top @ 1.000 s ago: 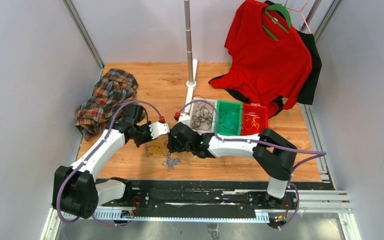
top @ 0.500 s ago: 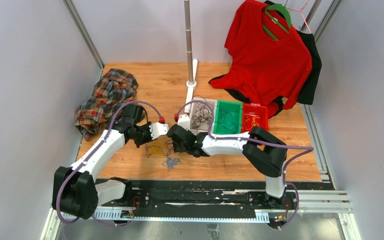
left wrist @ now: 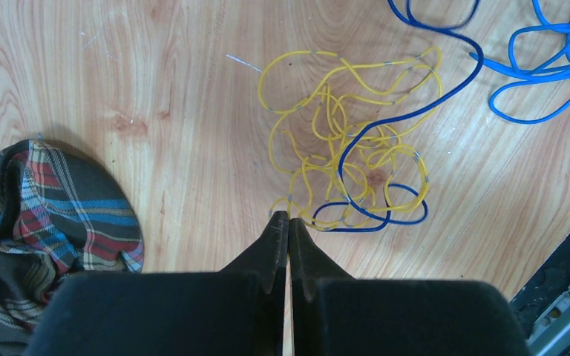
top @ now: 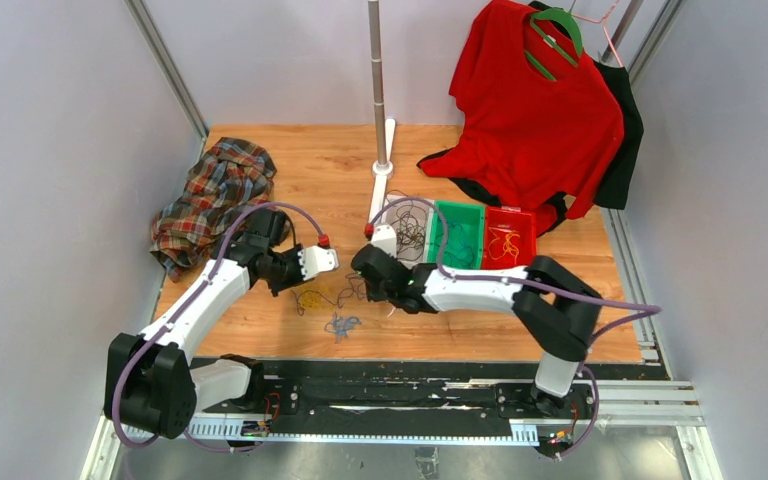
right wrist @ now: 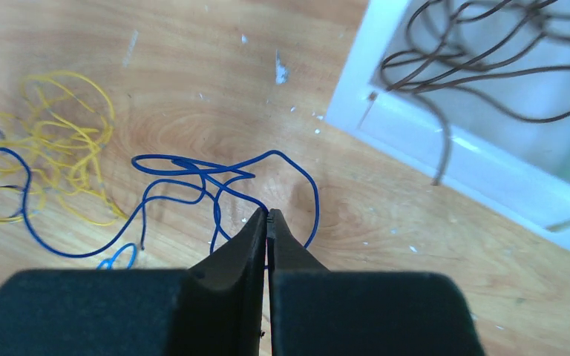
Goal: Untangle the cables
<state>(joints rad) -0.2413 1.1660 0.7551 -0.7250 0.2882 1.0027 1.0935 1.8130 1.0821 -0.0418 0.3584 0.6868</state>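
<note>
Wood bench with loose cables lying near its middle, in front of both arms. Left fingers closed, tips empty above the near edge of the yellow cable tangle, with plaid cloth close by on the left. Dark blue cable threads through the yellow tangle and runs out toward the right arm. Right fingers closed on a loop of that dark blue cable, tips low over the bench. Light blue cable lies apart, top right in the left wrist view. Black cables sit in the white tray — green bin and red bin to its right, yellow-orange wire in the red one
</note>
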